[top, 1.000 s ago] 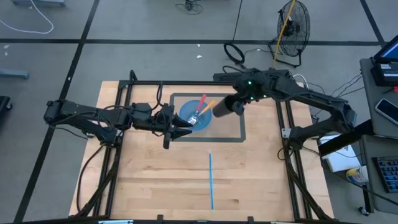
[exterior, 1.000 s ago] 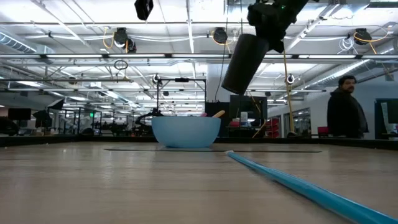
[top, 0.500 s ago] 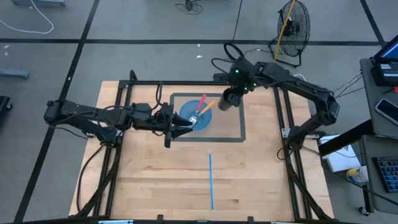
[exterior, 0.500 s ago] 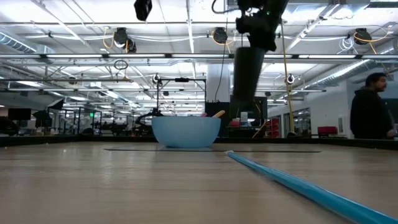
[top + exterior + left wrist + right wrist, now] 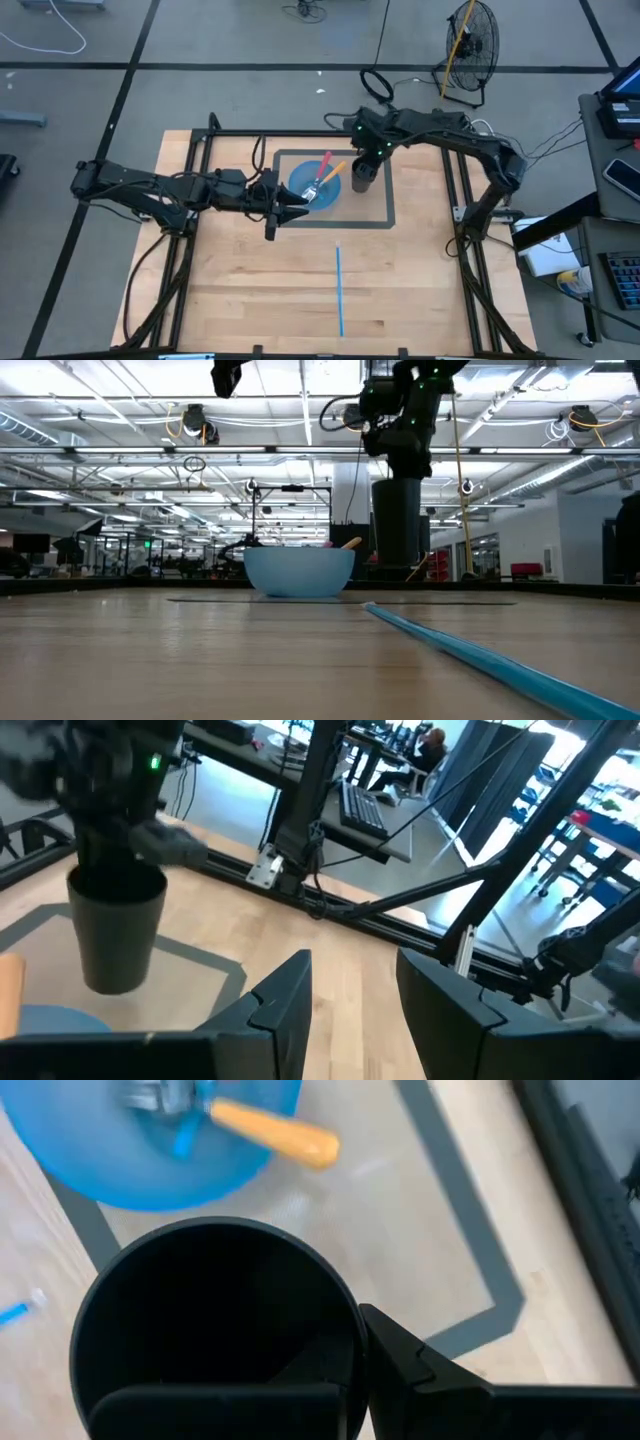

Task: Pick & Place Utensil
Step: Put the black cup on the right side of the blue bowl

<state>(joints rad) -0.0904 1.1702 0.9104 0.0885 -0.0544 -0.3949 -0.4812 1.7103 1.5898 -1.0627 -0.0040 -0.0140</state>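
Right hand (image 5: 364, 172): clenched on the rim of the black cup (image 5: 363, 179), one finger inside the wall and one outside, as the right wrist view shows; it holds the cup upright just beside the blue bowl (image 5: 316, 187), on the side away from the left arm.
Black cup: upright, open mouth up, over the grey-bordered mat (image 5: 385, 212); in the low view its base (image 5: 397, 535) is in the air, a little above the counter.
Left hand (image 5: 300, 207): fingers spread apart and holding nothing, at the near edge of the blue bowl, pointing toward the cup.
Blue bowl: on the mat near the middle of the counter (image 5: 250, 290).
Utensils: lying in the bowl, an orange handle (image 5: 333, 170) and a red handle (image 5: 327, 161) sticking out over the rim toward the cup.
Blue tape strip (image 5: 339, 290): on the bare counter, well apart from the bowl.
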